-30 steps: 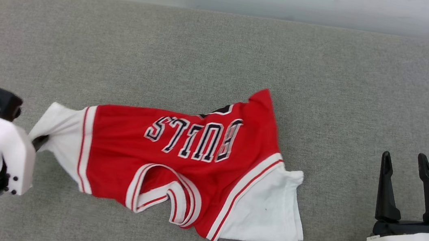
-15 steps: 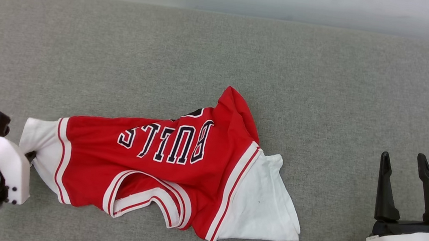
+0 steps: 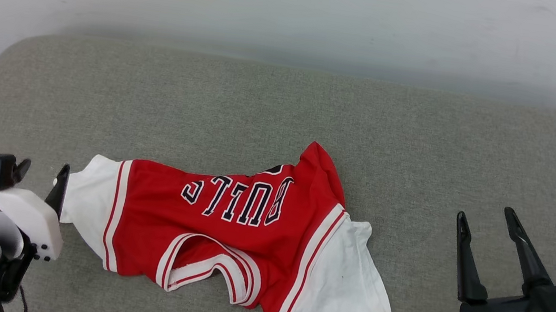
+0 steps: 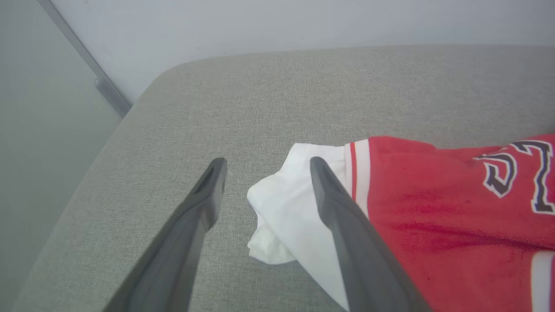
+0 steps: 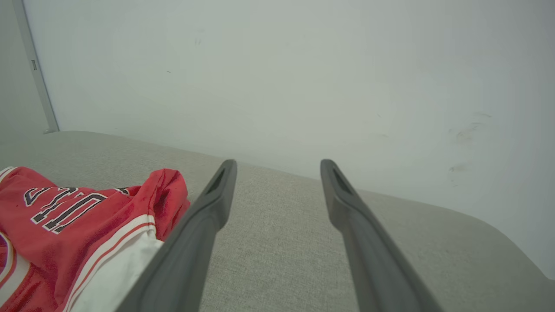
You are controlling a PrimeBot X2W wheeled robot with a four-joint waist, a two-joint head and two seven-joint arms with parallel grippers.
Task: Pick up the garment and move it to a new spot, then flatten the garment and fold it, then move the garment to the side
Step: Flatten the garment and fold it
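Note:
The garment (image 3: 156, 199), a red shirt with white sleeves and "BULLS" lettering, lies crumpled on the grey cushioned surface (image 3: 284, 104), with its neck opening toward me. My left gripper (image 3: 42, 177) stands open at the shirt's left end, and one fingertip (image 3: 61, 185) is just beside the white sleeve (image 3: 87, 196). In the left wrist view the gripper (image 4: 266, 164) has its fingers spread, and the loose sleeve (image 4: 282, 203) rests on the surface between them, against the right finger. My right gripper (image 3: 485, 216) is open and empty, well to the right of the shirt (image 5: 86, 225).
A pale wall (image 3: 296, 10) rises behind the cushioned surface. The surface's rounded left corner (image 4: 143, 99) drops off near my left gripper, with a grey rail (image 4: 108, 91) beyond it. Bare grey fabric lies right of the shirt and behind it.
My left gripper dragged the shirt leftward by the white sleeve, then opened and let the sleeve go. The head camera has tilted up, showing more wall.

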